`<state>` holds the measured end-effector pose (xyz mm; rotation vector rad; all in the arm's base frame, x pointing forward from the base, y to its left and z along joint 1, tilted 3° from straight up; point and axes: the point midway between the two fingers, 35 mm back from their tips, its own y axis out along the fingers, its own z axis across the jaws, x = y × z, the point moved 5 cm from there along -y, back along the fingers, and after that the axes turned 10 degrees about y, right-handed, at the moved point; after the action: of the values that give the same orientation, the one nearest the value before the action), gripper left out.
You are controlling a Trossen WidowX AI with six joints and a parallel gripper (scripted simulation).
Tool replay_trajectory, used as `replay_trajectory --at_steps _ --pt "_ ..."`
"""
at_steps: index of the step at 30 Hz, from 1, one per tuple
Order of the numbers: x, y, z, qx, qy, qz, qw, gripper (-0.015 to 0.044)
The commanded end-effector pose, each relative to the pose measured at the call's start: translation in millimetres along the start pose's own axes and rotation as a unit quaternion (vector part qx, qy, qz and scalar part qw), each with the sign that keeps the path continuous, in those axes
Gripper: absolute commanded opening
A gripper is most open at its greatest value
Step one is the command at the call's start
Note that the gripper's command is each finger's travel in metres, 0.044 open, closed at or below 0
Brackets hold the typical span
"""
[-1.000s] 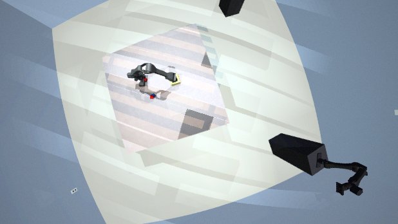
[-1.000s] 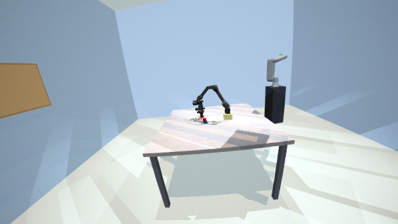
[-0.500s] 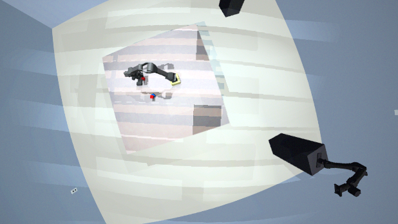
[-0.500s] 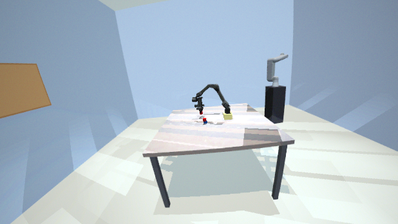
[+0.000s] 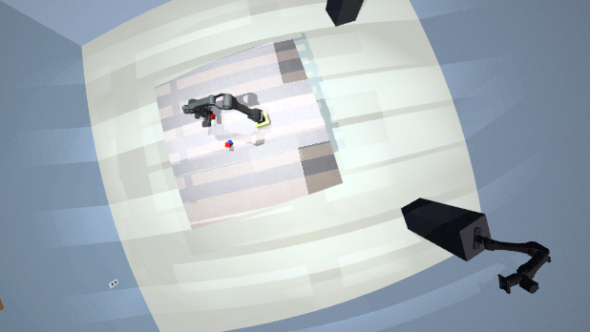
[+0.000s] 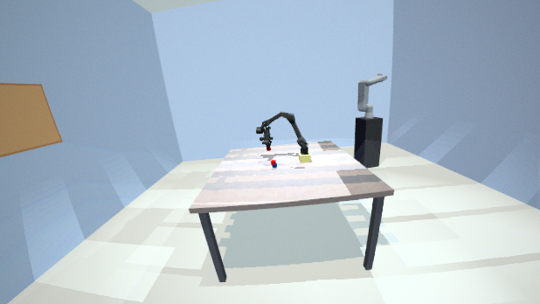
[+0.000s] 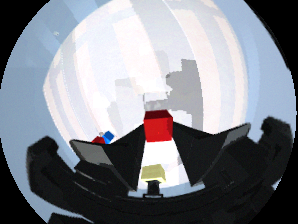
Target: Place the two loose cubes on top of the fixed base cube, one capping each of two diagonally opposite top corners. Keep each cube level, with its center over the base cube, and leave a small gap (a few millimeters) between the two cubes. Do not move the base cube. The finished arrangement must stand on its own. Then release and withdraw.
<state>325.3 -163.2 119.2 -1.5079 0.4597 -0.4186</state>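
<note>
My gripper (image 5: 210, 115) (image 6: 268, 147) (image 7: 157, 125) is shut on a red cube (image 5: 213, 116) (image 6: 268, 149) (image 7: 158, 128), which hangs above the table between the fingertips. The blue base cube (image 5: 231, 142) (image 6: 274, 166) (image 7: 109, 136) stands on the table, away from the gripper, at the left in the wrist view. Another red cube (image 5: 227, 144) (image 6: 273, 162) (image 7: 98, 140) sits on top of the blue cube, offset toward one corner. The exact overlap is too small to tell.
The arm rises from a yellow block (image 5: 265, 122) (image 6: 305, 158) (image 7: 153, 172) on the table (image 5: 248, 205) (image 6: 271, 194). Black pedestals (image 5: 441, 226) (image 6: 368, 144) stand on the floor beyond the table, with other arms on them.
</note>
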Motion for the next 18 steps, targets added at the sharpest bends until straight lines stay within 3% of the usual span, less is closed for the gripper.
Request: replay_trajectory --at_steps 1,18 --pt "-1 -11 0 0.0 0.002 -0.007 1.0 0.0105" --pt "-22 -10 42 0.0 -0.164 -0.007 0.986 0.0105"
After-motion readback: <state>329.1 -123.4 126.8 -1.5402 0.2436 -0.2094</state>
